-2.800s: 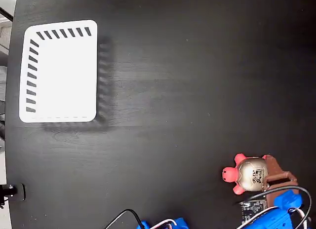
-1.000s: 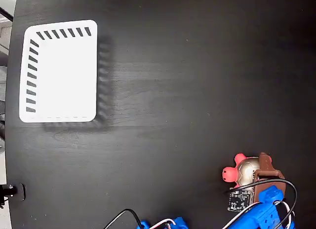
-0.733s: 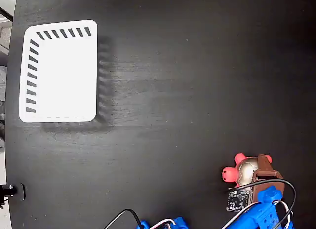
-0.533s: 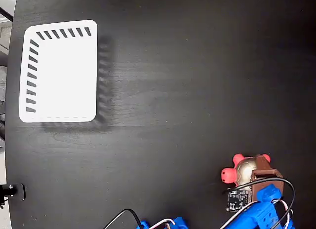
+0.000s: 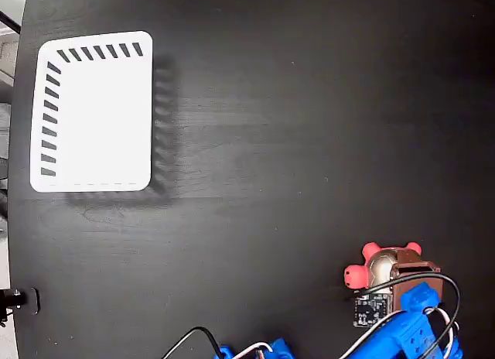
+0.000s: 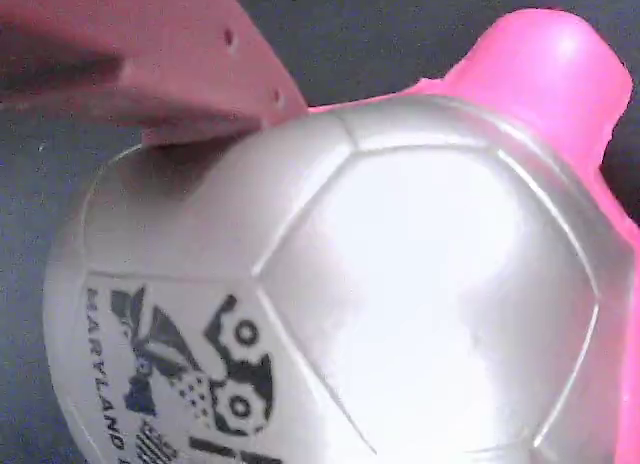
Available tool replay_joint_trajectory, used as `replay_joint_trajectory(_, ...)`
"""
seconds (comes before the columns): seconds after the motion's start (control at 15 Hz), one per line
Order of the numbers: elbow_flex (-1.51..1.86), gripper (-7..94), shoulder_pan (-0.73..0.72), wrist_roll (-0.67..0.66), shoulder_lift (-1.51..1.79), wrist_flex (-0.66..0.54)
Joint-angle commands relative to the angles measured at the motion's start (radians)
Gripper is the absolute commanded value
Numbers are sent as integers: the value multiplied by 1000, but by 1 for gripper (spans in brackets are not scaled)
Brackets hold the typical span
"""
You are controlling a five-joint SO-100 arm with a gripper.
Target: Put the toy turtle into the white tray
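We note the toy turtle point(image 5: 377, 266) at the worktop point(image 5: 294, 142) lower right: glossy faceted beige dome, printed sticker, smooth pink head. Brown tool point(image 5: 398, 268) overlaps it; grip unclear. Matte white tray point(image 5: 93, 111) sits far left.

The black bench point(image 5: 294, 127) carries the toy turtle point(image 5: 370, 269) at the pincer point(image 5: 398, 266), the white tray point(image 5: 93, 111) well apart.
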Motion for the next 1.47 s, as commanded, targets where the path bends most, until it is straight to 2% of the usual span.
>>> replay_joint_trajectory(0.0,-3,-1,6,38,29,21)
replay_joint_trajectory(0.13,-121,-1,-38,135,43,175)
replay_joint_trajectory(0.27,-304,-1,-133,282,43,374)
replay_joint_trajectory(0.33,-371,-1,-196,357,40,430)
replay_joint_trajectory(0.67,-657,-1,-545,707,37,578)
replay_joint_trajectory(0.93,-888,-1,-897,1014,-12,638)
replay_joint_trajectory(1.13,-1161,-1,-1111,1169,-163,676)
replay_joint_trajectory(1.4,-1468,-1,-1327,1253,-377,658)
